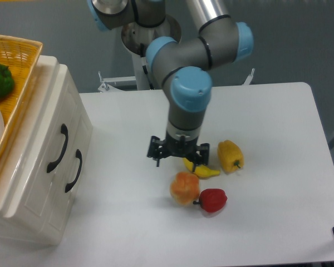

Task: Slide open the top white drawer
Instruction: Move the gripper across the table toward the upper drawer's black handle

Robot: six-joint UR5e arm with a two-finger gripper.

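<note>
White counter (128, 128): the hand (178, 154) hangs wide and empty above the banana (203, 170) (drawer shut), top white drawer (51, 142) well off toward the left edge, handle facing it.

One fixed camera looks down from high in front of the counter (278, 122), facing the arm's base (150, 50), at middling range; cabinet (39, 183) at left.
</note>
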